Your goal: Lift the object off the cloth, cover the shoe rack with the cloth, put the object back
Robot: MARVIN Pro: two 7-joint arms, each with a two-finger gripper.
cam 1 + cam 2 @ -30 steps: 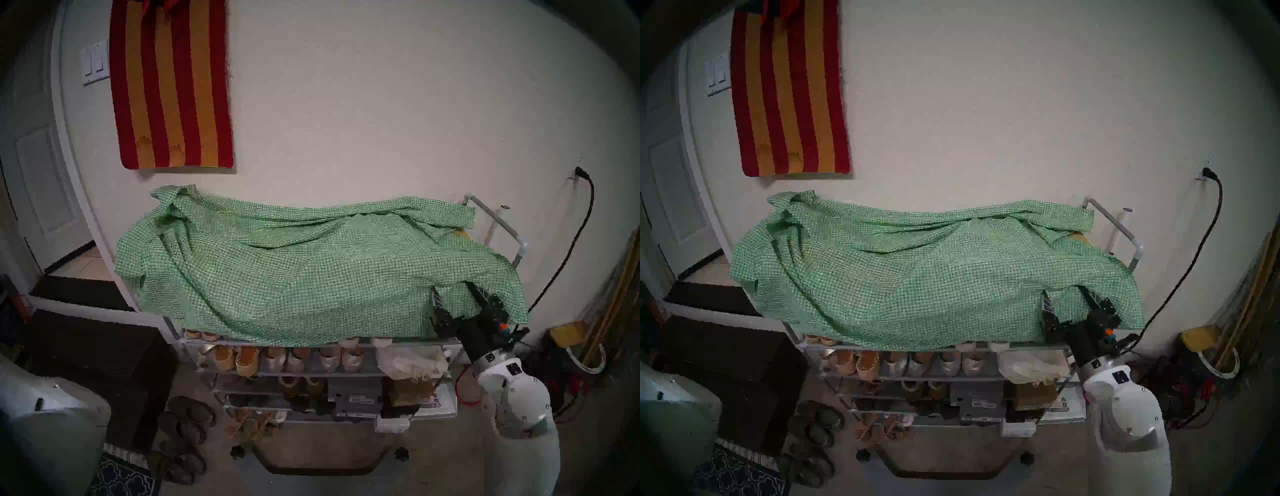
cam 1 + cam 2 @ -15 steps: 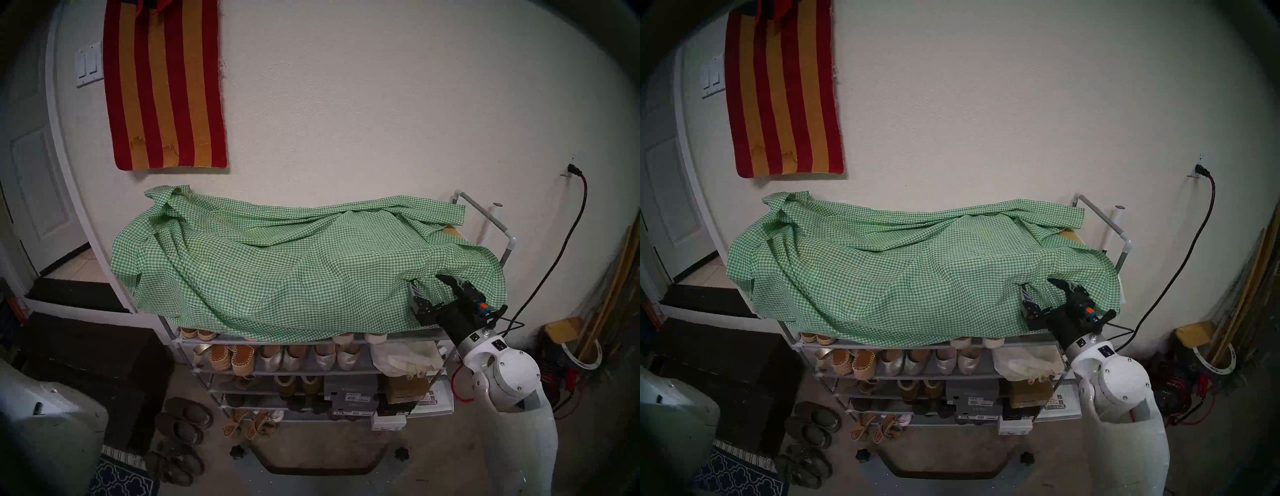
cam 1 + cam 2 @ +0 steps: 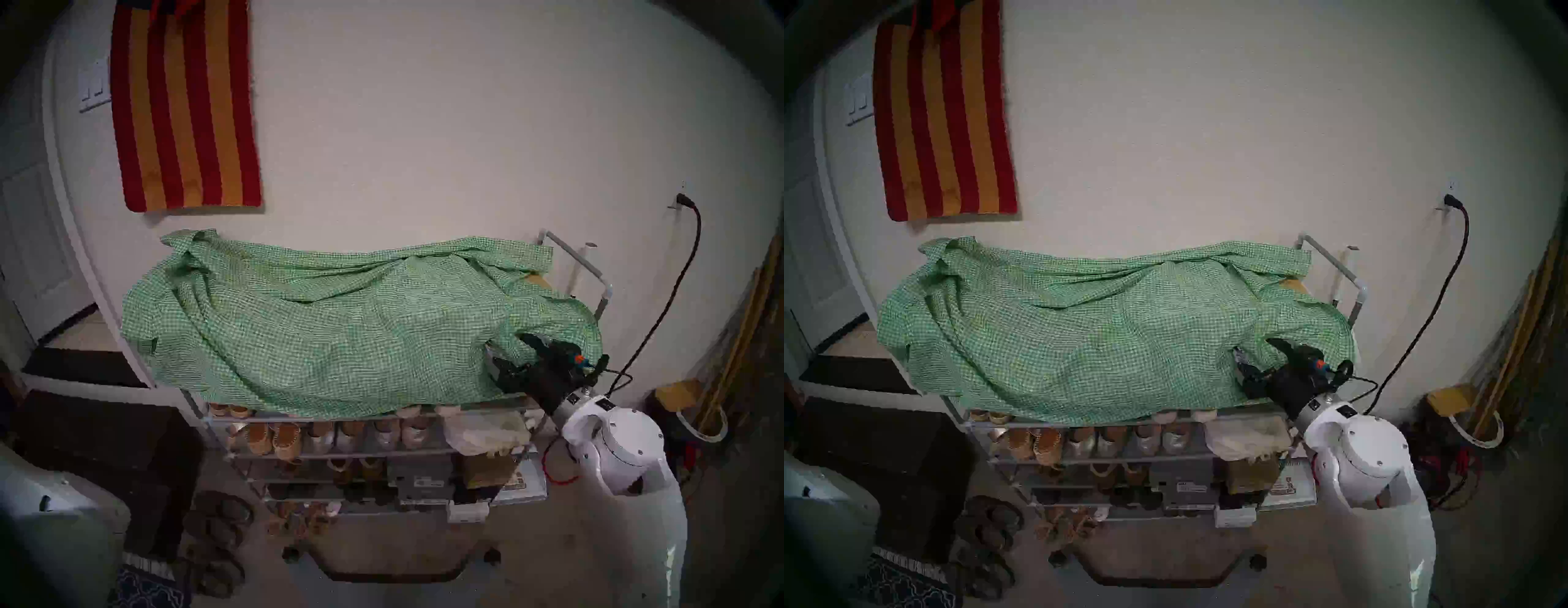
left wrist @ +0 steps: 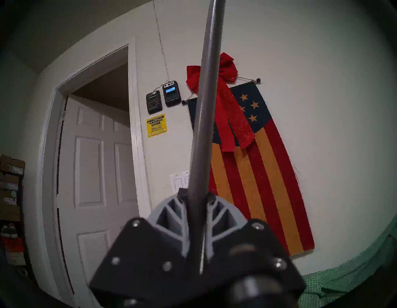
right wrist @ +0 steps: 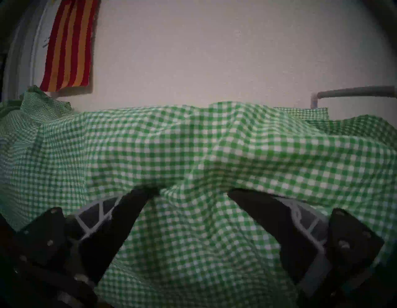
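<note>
Left hand point(image 4: 196, 196) clamped on the grey shoehorn point(image 4: 205, 120), held up clear of the rack; right hand point(image 5: 191, 193) spread wide with gingham cloth point(image 3: 339, 331) bunched between its fingers, cloth draped over the shoe rack point(image 3: 568, 259) top.

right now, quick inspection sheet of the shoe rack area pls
surface: grey metal-tube shoe rack, top draped, lower shelves exposed
job's things: green-and-white gingham cloth over rack top; slim grey shoehorn bar held aloft
clutter: shoes and boxes on the shelves, sandals on the floor
grippers: left gripper shut on the bar; right gripper open, fingers against cloth
cables: black wall cord near the right arm
surroundings: red-and-gold striped hanging, white door
</note>
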